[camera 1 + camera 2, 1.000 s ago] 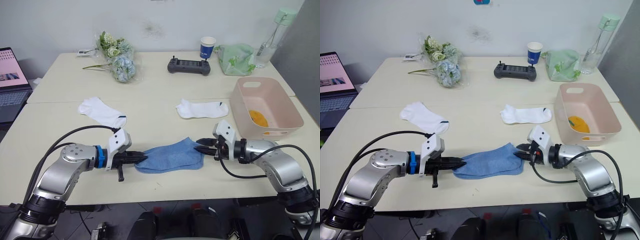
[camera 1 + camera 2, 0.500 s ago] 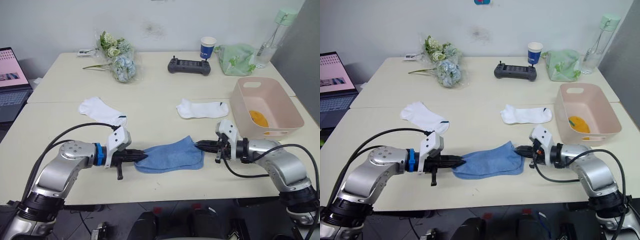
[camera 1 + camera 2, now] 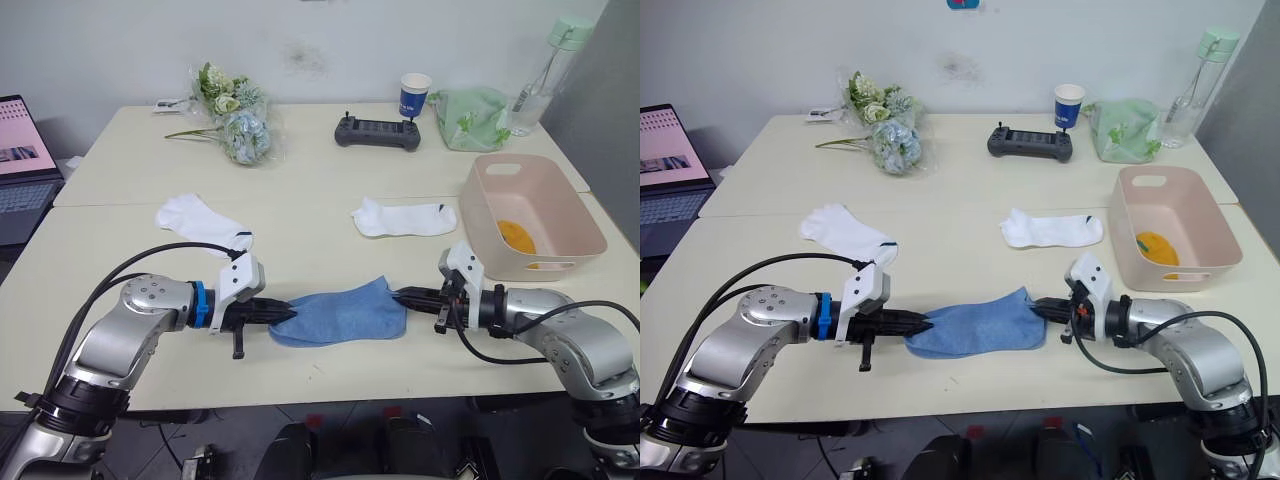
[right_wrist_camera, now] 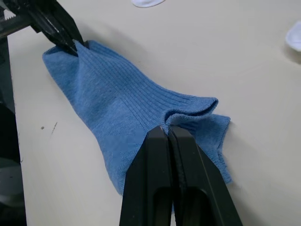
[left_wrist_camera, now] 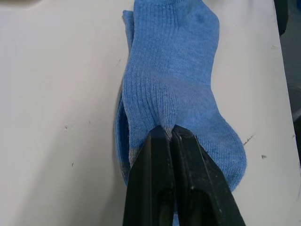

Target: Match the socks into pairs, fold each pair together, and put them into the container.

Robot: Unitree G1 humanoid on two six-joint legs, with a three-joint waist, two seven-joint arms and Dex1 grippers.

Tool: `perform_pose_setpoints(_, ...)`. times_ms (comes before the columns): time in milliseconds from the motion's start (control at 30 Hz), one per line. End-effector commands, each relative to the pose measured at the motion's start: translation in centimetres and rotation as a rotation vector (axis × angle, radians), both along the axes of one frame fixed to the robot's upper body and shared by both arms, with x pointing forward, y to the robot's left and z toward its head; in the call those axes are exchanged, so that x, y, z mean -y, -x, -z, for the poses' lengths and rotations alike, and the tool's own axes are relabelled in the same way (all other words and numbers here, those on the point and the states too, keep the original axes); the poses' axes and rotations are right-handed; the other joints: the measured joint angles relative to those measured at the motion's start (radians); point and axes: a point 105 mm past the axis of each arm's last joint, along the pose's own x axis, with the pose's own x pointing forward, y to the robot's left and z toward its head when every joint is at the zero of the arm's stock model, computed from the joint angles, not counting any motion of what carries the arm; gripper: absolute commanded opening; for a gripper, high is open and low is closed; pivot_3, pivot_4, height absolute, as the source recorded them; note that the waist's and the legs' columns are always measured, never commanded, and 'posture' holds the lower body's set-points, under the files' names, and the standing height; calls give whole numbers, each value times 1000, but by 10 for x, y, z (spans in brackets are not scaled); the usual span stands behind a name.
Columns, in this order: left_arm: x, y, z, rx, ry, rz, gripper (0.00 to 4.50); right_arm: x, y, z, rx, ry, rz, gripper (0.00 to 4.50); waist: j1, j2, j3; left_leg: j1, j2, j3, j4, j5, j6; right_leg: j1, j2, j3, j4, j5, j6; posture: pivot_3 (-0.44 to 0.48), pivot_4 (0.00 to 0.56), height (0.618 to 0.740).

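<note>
Since a second ago the right gripper (image 3: 400, 295) has drawn rightward, stretching the blue socks (image 3: 342, 313) flatter on the table (image 3: 300, 230). Both it and the left gripper (image 3: 290, 312) are pinched closed on opposite ends (the wrist views show two stacked layers). An orange sock (image 3: 516, 237) lies in the pink basket (image 3: 575, 225).

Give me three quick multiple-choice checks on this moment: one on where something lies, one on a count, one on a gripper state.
1. Where is the mustard-orange sock?
A. on the table
B. in the pink basket
C. by the flowers

2. How many white socks lie on the table?
A. one
B. two
C. three

3. What is the left gripper doing?
A. open above the table
B. pinching the blue socks
C. holding a white sock

Key: B, orange sock lies inside the basket. B, white socks and. B, left gripper is shut on the blue socks.
</note>
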Motion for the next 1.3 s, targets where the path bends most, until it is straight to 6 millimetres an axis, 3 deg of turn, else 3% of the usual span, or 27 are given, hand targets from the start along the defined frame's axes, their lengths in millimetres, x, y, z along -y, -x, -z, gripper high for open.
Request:
perform_pose_setpoints(33,-2,-1,-3,27,-5,0,0,-4,-3,-10,42,-10,-10,23,0,0,0,0,0,0,0,0,0,0,0,0,0,0,0,0,150,740)
perform_pose_setpoints(467,7,4,8,4,3,17,0,1,-2,-2,24,13,-8,23,0,0,0,0,0,0,0,0,0,0,0,0,0,0,0,0,150,740)
perform_pose_setpoints(867,7,-5,14,64,-25,0,0,2,-5,7,10,15,10,23,1,0,0,0,0,0,0,0,0,0,0,0,0,0,0,0,150,740)
perform_pose_setpoints(967,7,-5,13,64,-10,-9,680,5,-6,8,20,24,15,689,1,0,0,0,0,0,0,0,0,0,0,0,0,0,0,0,150,740)
perform_pose_setpoints(1100,1,-9,2,89,17,-45,1868,10,-11,-3,63,5,39,1984,0,0,0,0,0,0,0,0,0,0,0,0,0,0,0,0,150,740)
perform_pose_setpoints(1133,-1,-10,-3,99,33,-56,2319,9,-10,-8,81,-6,22,2504,0,0,0,0,0,0,0,0,0,0,0,0,0,0,0,0,150,740)
perform_pose_setpoints(1233,-1,-11,-16,133,84,-65,3123,1,-6,-21,129,-44,-18,3340,0,0,0,0,0,0,0,0,0,0,0,0,0,0,0,0,150,740)
perform_pose_setpoints(1300,1,-7,-21,139,99,-36,3384,-8,-3,-27,163,-48,-58,3340,0,0,0,0,0,0,0,0,0,0,0,0,0,0,0,0,150,740)
